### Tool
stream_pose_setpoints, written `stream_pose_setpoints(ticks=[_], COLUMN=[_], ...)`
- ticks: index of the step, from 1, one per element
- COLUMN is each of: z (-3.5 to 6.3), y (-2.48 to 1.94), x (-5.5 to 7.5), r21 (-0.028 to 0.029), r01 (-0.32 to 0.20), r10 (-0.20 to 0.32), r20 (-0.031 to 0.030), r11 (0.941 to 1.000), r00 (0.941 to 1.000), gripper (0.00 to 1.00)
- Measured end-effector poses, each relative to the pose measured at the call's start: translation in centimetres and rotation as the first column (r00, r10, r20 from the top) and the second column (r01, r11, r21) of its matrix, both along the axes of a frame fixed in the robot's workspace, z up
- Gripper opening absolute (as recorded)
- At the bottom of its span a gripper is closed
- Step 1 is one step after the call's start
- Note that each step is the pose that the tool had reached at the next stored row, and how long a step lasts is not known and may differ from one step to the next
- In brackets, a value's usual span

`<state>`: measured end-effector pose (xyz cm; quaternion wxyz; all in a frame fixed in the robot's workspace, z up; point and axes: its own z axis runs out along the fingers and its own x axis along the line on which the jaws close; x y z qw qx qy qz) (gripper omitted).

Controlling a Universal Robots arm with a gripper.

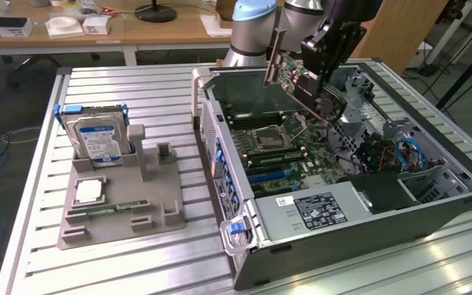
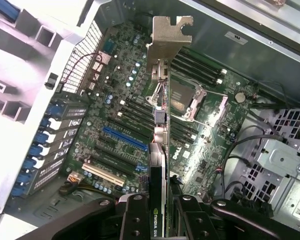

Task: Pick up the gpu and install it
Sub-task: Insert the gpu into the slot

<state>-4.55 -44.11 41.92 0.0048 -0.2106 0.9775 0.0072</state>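
The pincer [image 1: 321, 75] is closed on the gpu [image 1: 300, 85], clamping the card by its faces near one end. In the wrist view its two dark fingers [image 2: 135, 217] press on either side of the thin card [image 2: 160, 150], which is seen edge-on with its silver bracket [image 2: 168, 40] at the far end.

The gpu hangs in the air above the open computer case [image 1: 343, 243], tilted, over the motherboard [image 1: 302, 157]. In the exterior view its bracket end points up toward the rear wall of the case and its board slopes down toward the exterior view's right. It is not seated in any slot; its lower edge seems to stand clear of the board, though the angle makes that hard to judge. In the wrist view the card lines up above the processor socket [image 2: 189, 97] and just beside the blue expansion slot [image 2: 122, 138].

The case lies on its side on the ribbed metal tabletop [image 1: 137, 92]. To the exterior view's left, well apart from the case, a grey holder [image 1: 125, 230] carries an upright hard drive [image 1: 96, 140] with a blue label and a narrow green memory stick [image 1: 105, 211] lying flat
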Motion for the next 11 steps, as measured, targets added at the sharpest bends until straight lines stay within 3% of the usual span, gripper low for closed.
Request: stream_pose_setpoints(ticks=[11], z=[0.00], y=[0.00], x=[0.00], r21=[0.0000], r01=[-0.045], r10=[0.045], r20=[0.0000], r11=[0.9990], r00=[0.9990], gripper=[0.26])
